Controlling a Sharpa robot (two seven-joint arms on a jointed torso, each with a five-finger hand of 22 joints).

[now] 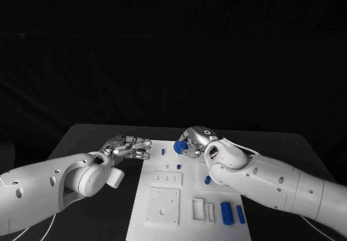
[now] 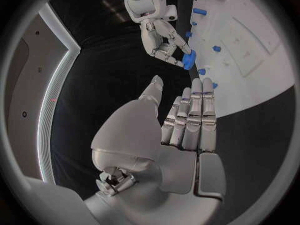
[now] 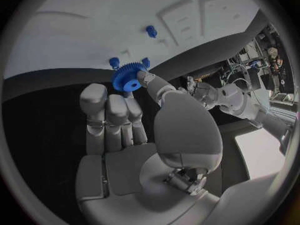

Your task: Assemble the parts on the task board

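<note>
A: Two hands at the far end of the board, w/ one part in play. The right silver hand (image 1: 194, 143) pinches a small blue toothed gear (image 3: 127, 78) between thumb and a fingertip, other fingers curled beside it.

B: Where is the gear vs. the white flat task board (image 1: 168, 203)?

A: In head view it hangs at the centre of the frame, just over the board's upper edge. In right wrist view two small blue pegs (image 3: 114, 62) stand on the board directly behind the gear, so I judge the gear's flat face is turned to them and its hole axis points roughly toward the board there. Whether it is touching a peg already I cannot tell.

B: And the left silver hand (image 1: 129, 148)?

A: It holds nothing, fingers straight and close together, at the board's upper-left corner, near but apart from the gear. Right hand is the one on the part, so next move is its own, I think: bring the gear's hole in line w/ a peg.

B: Other parts?

A: Blue cylinders (image 1: 227, 212) lie lower right on the board, untouched.
</note>
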